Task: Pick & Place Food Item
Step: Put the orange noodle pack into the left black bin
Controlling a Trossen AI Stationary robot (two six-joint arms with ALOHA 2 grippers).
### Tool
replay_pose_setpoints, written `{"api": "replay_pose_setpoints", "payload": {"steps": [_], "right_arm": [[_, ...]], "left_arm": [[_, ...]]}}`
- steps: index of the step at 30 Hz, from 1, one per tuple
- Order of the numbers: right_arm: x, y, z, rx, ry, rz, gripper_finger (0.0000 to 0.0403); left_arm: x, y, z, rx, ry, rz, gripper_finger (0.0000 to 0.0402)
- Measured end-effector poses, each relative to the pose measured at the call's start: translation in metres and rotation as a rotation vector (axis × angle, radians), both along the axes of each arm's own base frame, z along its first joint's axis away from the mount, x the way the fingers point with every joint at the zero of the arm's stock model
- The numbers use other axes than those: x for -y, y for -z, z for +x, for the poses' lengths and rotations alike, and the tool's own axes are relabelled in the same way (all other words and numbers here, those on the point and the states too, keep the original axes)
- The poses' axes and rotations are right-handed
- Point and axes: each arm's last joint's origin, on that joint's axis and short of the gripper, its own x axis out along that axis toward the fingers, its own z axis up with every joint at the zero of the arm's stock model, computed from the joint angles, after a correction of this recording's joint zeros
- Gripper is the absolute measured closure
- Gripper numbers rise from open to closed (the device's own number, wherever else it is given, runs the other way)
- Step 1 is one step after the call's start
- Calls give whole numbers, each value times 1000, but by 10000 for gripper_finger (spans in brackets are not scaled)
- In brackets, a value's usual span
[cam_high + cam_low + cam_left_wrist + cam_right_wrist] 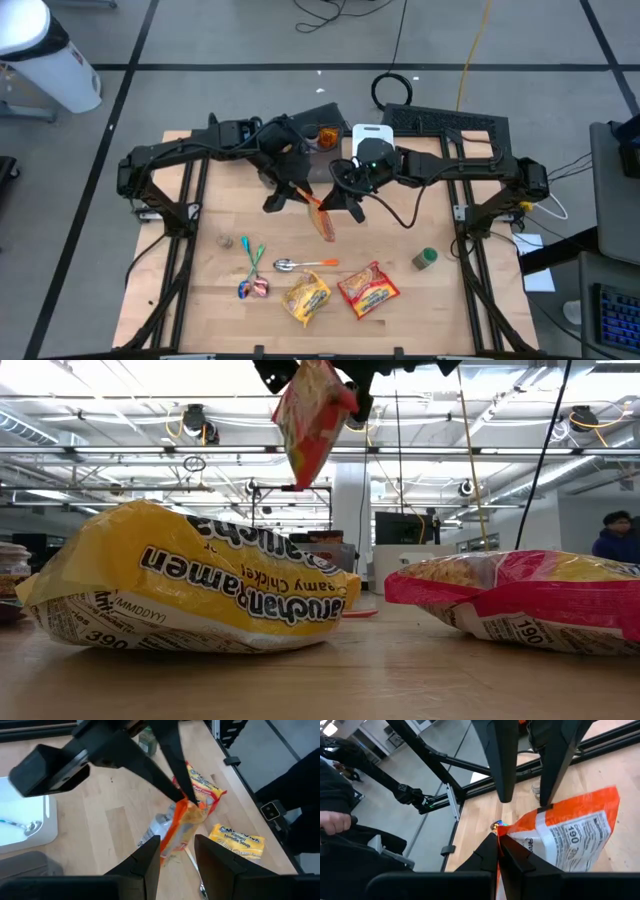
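Observation:
An orange ramen packet (322, 218) hangs in the air over the middle of the table, high above the tabletop in the low view (310, 420). My right gripper (498, 845) reaches in from the table's right and is shut on the packet's top. My left gripper (177, 851) comes from the left and slants down, its fingers apart. The packet (175, 832) shows just beyond and between them. In the right wrist view one left fingertip (545, 802) stands at the packet's upper corner, with nothing in the gap. My right gripper pinches the packet's upper edge (512, 832) between its two shut fingers, coming nearly level from the table's right side. The packet hangs below the fingers, tilted and clear of the table. My left gripper has one fingertip at the packet's top corner (540, 811); I cannot tell whether it touches.
Near the front edge lie a yellow ramen packet (307, 298), a red one (368, 288), a spoon (292, 265) and two more spoons, crossed. A green-lidded jar (425, 258) stands at the right. A white tray (370, 132) sits at the back. A person's hand (335, 822) shows beyond the table.

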Motion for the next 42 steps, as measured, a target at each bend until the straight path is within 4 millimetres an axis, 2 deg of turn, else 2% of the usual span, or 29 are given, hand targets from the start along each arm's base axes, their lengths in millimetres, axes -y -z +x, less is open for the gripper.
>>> {"api": "replay_pose_setpoints", "payload": {"steps": [5, 11, 15, 26, 36, 39, 42], "right_arm": [[0, 0, 0, 4, -2, -7, 403], [0, -12, 1, 43, -8, -30, 403], [0, -13, 1, 42, -9, -34, 403], [0, -8, -2, -10, -24, -48, 403], [-1, -9, -2, -2, -38, -48, 403], [-1, -9, -2, -2, -50, -43, 403], [-1, -9, -2, -3, -49, -43, 403]], "left_arm": [[0, 1, 0, -4, 8, 5, 275], [-2, 21, 15, -79, 15, -6, 275], [-3, 28, 21, -96, 20, -9, 275], [-12, 27, 20, -88, -21, -16, 275], [-12, 24, 23, -36, 9, -44, 275], [-12, 24, 23, -36, 13, -48, 288], [-12, 24, 23, -36, 14, -50, 317]]}}
